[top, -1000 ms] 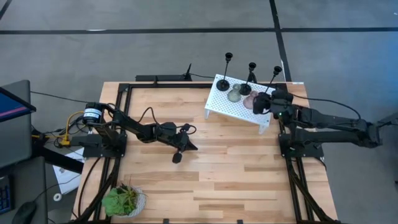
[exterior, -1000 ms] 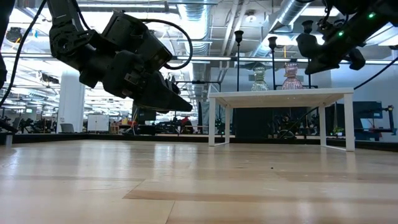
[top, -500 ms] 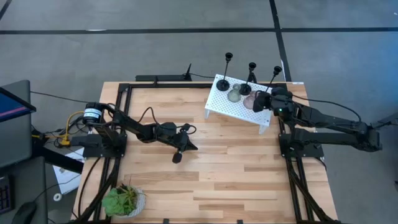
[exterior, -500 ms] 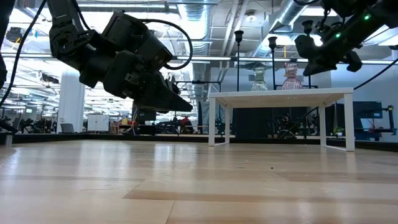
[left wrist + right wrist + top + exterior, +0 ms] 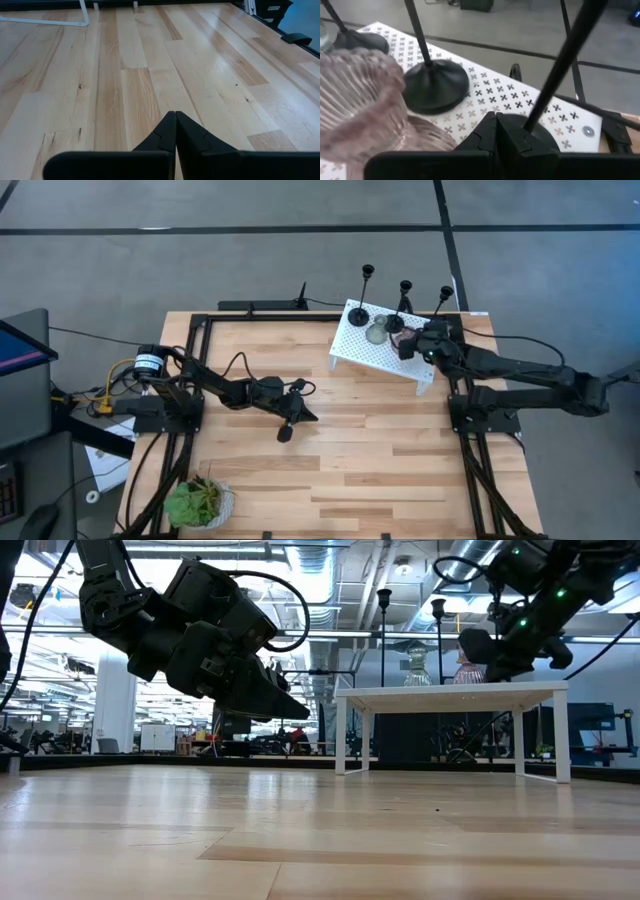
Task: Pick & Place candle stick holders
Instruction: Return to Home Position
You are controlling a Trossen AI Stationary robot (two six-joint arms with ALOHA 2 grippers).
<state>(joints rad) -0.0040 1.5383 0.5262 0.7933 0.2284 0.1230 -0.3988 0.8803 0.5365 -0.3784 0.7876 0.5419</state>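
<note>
On the white perforated stand (image 5: 372, 352) at the table's far right, three tall black candle stick holders (image 5: 362, 292) (image 5: 400, 304) (image 5: 440, 308) stand on round bases. A squat grey-green one (image 5: 377, 333) and a pinkish-brown ribbed one (image 5: 362, 105) stand in front of them. My right gripper (image 5: 404, 347) is shut and hovers over the stand, close beside the pinkish-brown holder (image 5: 463, 670). A tall holder's base (image 5: 542, 137) lies just beyond its tips (image 5: 496, 120). My left gripper (image 5: 285, 432) is shut and hangs above the bare table at middle left (image 5: 176, 116). My right gripper's shut fingers (image 5: 485, 135) point slanting down toward the stand, close beside the pinkish-brown holder's ribbed side (image 5: 420, 135) and just in front of the tall holder's base. I cannot tell whether they touch either one.
A small green potted plant (image 5: 198, 502) sits at the table's near left corner. Black frame rails (image 5: 190, 380) (image 5: 470, 440) run along both sides. Bare wood (image 5: 370, 450) spreads between the arms in front of the stand. A monitor (image 5: 22, 375) stands off the left edge.
My right gripper has moved toward the table's left edge and a little down, over the stand, and now covers part of the pinkish-brown holder. It has stayed shut.
</note>
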